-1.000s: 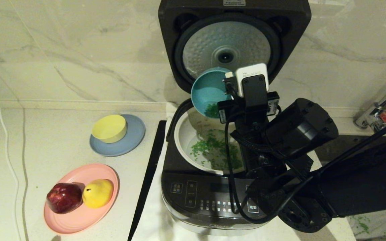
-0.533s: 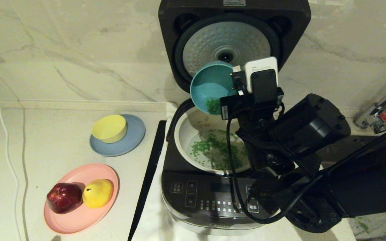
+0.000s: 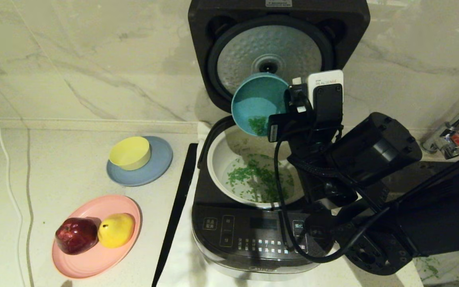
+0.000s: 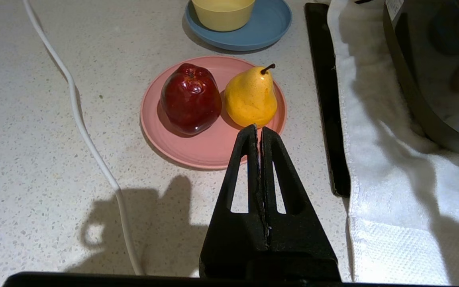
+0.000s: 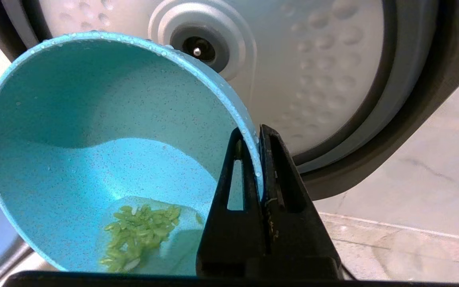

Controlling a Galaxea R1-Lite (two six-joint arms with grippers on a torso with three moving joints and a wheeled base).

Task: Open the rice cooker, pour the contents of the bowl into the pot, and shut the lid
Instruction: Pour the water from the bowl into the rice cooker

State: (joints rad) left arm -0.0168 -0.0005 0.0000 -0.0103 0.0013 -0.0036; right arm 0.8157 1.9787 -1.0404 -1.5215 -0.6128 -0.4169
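The right gripper [image 5: 253,139] pinches the rim of the teal bowl [image 3: 258,104], tipped above the pot [image 3: 217,167] inside the open rice cooker [image 3: 249,235]. A clump of green bits [image 5: 140,235] clings to the wet bowl and may never fall. The thin rim grip could slip. The left gripper [image 4: 258,131], closed and empty, idles over the bench [image 4: 34,139].

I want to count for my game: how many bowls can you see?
2. The teal bowl is held tilted over the pot by the right end effector, pinching its rim. The yellow bowl sits on the grey-blue plate, left of the cooker.
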